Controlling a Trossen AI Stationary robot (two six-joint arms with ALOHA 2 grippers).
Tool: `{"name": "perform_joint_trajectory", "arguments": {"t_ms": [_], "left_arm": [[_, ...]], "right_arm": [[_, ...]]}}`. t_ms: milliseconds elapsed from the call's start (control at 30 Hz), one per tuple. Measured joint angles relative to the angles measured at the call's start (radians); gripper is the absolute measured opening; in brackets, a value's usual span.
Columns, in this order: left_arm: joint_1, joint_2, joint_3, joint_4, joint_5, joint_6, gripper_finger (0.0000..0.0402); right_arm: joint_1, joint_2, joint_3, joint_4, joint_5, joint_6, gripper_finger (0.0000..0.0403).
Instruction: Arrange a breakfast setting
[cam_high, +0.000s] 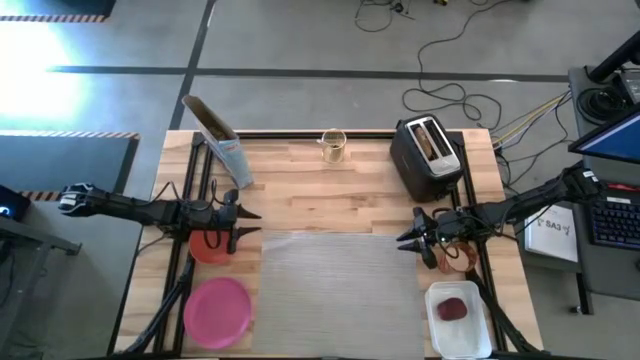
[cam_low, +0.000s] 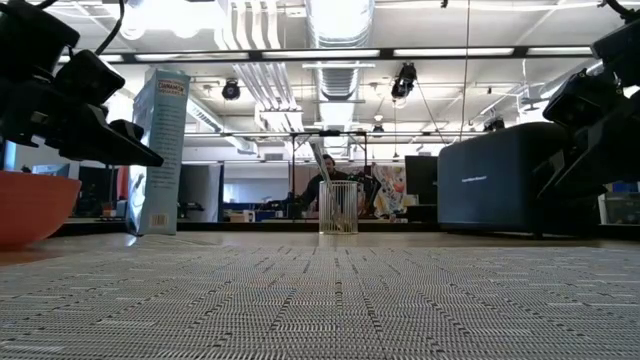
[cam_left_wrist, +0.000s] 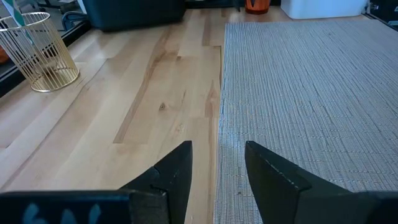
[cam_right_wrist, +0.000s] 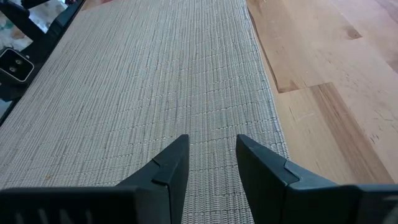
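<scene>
Your grey woven placemat (cam_high: 335, 290) lies flat at the table's centre. Your left gripper (cam_high: 247, 222) hovers at the placemat's left edge, fingers parted around nothing. Your right gripper (cam_high: 408, 240) hovers at its right edge, likewise parted and empty. The red-orange bowl (cam_high: 210, 245) sits just left of the placemat under the left arm, the pink plate (cam_high: 217, 311) beside the placemat's left edge, nearer the table's front. The toaster (cam_high: 427, 155) stands beyond the placemat's far right corner.
</scene>
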Motion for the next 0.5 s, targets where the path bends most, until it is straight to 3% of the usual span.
{"name": "perform_joint_trajectory", "arguments": {"t_ms": [333,500], "left_arm": [[0.0,0.0,0.0,0.001,-0.006,0.023,0.0133],[0.0,0.0,0.0,0.094,-0.007,0.016,0.0133]], "right_arm": [[0.0,0.0,0.0,0.0,0.0,0.0,0.0123],[0.0,0.0,0.0,0.0,0.0,0.0,0.0123]]}}
